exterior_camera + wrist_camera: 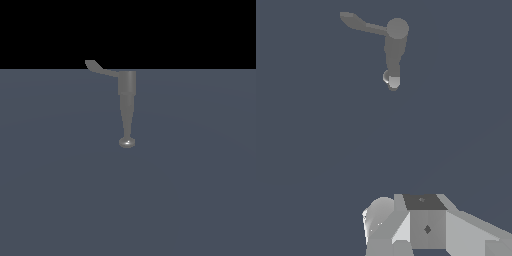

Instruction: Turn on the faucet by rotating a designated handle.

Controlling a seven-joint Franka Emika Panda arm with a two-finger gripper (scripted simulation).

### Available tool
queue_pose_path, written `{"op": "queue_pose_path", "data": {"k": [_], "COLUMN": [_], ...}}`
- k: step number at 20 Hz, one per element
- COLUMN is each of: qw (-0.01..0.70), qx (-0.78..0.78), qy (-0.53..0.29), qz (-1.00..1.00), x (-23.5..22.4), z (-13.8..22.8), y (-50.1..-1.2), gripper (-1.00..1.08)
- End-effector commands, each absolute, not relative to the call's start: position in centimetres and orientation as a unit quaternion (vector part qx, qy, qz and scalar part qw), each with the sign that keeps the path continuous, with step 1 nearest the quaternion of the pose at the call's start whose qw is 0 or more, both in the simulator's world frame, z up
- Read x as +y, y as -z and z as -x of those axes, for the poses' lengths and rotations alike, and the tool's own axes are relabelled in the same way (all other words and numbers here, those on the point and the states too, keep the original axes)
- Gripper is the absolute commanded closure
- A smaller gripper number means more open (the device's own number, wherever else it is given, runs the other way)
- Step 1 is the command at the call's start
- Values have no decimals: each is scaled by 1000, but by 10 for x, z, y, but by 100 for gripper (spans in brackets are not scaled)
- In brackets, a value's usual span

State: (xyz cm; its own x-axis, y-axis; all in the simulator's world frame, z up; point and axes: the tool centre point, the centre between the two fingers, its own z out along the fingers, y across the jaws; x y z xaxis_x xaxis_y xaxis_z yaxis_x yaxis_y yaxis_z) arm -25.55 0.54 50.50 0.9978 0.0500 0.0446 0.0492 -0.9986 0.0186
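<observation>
One faucet (127, 107) is standing on the grey-blue surface (60, 190), well apart from the claw (406, 225), its handle (100, 68) reaching toward the exterior view's left. Only part of the claw is showing in the wrist view, touching nothing; I cannot tell how far it is opening.

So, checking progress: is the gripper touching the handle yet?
No, the handle sits far from the gripper, with bare floor between them.
</observation>
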Motion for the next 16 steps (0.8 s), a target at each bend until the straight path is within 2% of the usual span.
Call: {"op": "queue_pose_path", "data": {"k": [1, 16], "qw": [9, -2], "qx": [25, 27], "qy": [-23, -5], "qz": [-999, -1000], "x": [5, 5], "z": [255, 254], "y": [-505, -496], "gripper": [108, 108]}}
